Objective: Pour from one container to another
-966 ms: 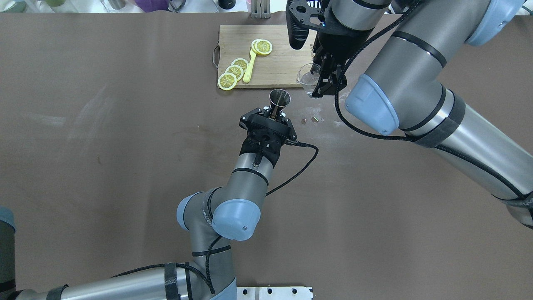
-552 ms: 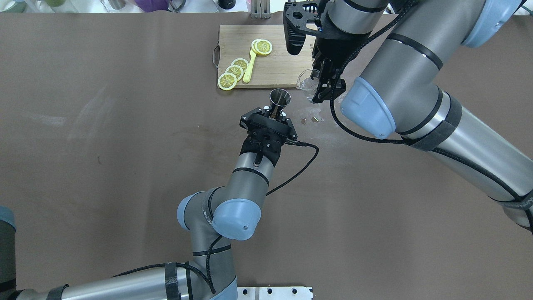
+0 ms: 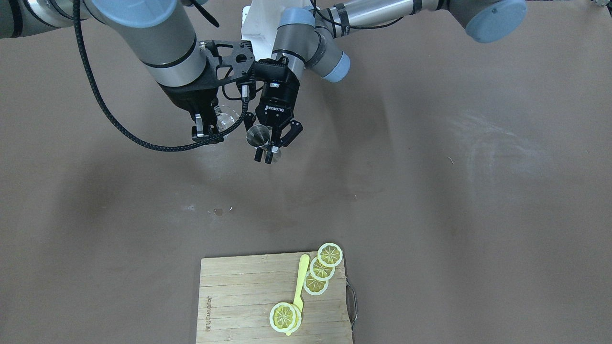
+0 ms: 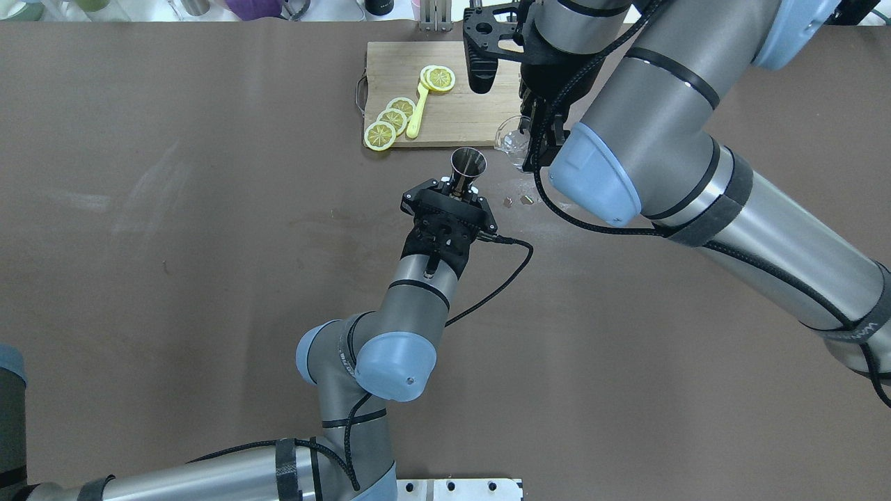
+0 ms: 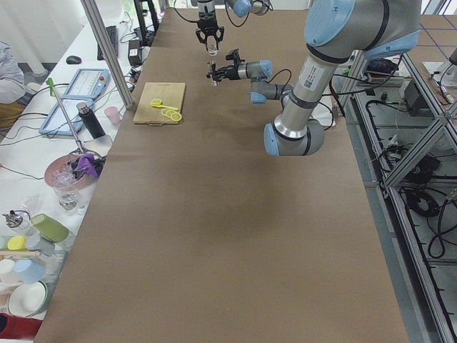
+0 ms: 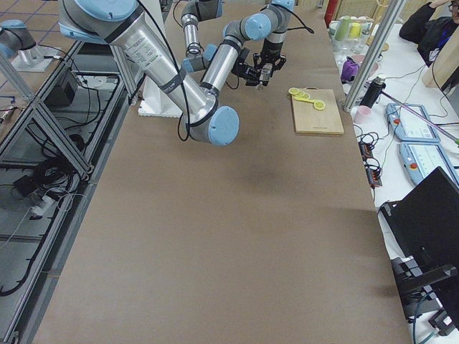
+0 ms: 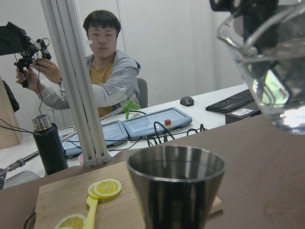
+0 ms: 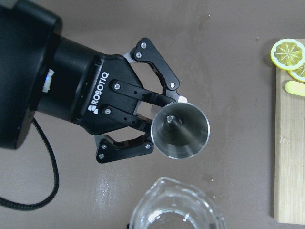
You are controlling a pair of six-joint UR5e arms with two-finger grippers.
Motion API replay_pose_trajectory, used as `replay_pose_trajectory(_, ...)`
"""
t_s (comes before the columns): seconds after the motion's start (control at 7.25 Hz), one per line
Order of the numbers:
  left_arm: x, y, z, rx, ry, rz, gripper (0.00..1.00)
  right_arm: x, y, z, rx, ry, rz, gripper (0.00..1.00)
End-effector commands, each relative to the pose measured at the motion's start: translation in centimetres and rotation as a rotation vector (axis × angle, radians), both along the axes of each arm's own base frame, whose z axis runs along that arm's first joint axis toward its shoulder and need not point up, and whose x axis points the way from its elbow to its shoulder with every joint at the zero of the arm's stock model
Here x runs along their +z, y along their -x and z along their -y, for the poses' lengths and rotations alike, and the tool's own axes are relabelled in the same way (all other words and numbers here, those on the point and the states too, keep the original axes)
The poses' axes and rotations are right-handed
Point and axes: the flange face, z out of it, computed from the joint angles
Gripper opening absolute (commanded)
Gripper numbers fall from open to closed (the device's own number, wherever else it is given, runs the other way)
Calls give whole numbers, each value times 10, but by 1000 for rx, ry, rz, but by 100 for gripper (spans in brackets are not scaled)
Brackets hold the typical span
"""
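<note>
Here the left fingers (image 8: 162, 71) clamp the one steel jigger (image 8: 179, 131) just under its upper cone; light, stiff and slick by the look of it, it is probably best held at that waist, mouth up over the desk (image 4: 209, 278). The right fingers (image 3: 201, 129) grip the one glass cup (image 4: 510, 138), airborne at the jigger's 2 o'clock seen from overhead: smooth and breakable, it likely wants a firm side-wall hold. One board (image 4: 473, 118) lies at 11 o'clock.

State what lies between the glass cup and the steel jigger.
Nothing. In the right wrist view, only brown table shows through the gap between the glass cup and the jigger, which do not touch.
</note>
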Motion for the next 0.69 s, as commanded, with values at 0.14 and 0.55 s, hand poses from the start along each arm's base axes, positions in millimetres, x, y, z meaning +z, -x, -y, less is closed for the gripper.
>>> replay_pose_trajectory(0.14,0,1,0,2,-1,-2,0,-17,11,15,7,21,-46,0)
replay_pose_trajectory(0.55,1,3,-2,3,-8,-29,0,-20,24,28,19,34,-105,0)
